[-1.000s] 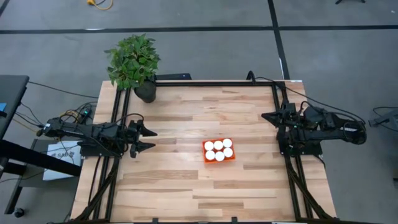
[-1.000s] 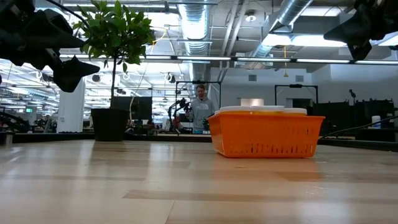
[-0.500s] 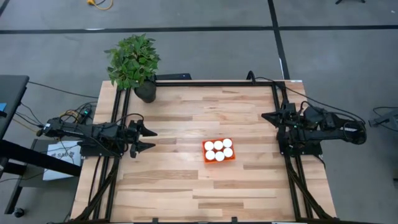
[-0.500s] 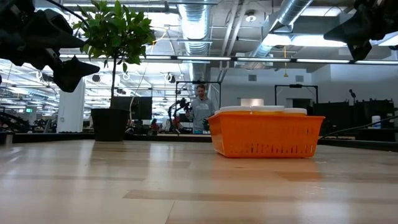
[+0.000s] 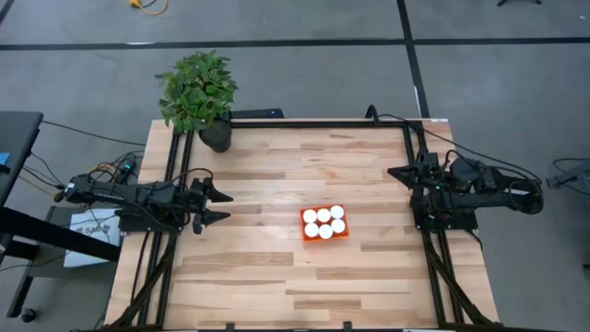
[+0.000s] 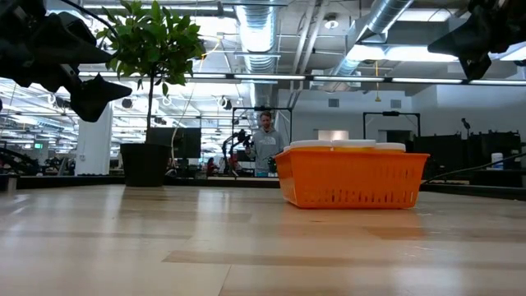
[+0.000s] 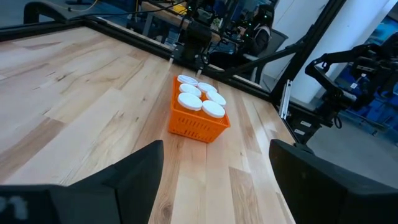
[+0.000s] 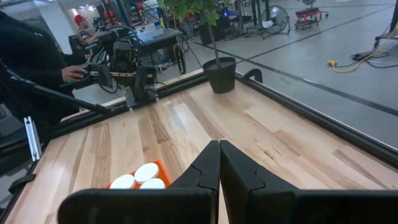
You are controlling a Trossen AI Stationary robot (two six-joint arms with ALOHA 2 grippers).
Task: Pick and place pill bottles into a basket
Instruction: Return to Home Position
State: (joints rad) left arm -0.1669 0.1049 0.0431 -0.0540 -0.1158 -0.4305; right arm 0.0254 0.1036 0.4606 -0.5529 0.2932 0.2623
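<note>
The orange basket (image 5: pixel 324 223) stands on the wooden table right of centre, with several white-capped pill bottles (image 5: pixel 324 220) standing upright inside it. It also shows in the low view (image 6: pixel 352 177) and the left wrist view (image 7: pixel 198 118). My left gripper (image 5: pixel 221 207) is open and empty, raised over the table's left edge. My right gripper (image 5: pixel 398 173) is shut and empty, raised over the table's right edge. In the right wrist view three caps (image 8: pixel 138 176) show beside the shut fingers (image 8: pixel 219 163).
A potted plant (image 5: pixel 198 95) in a black pot stands at the table's far left corner. Black frame rails run along the left, right and far edges. A person (image 6: pixel 265 145) stands in the room behind the table. Bare wood lies around the basket.
</note>
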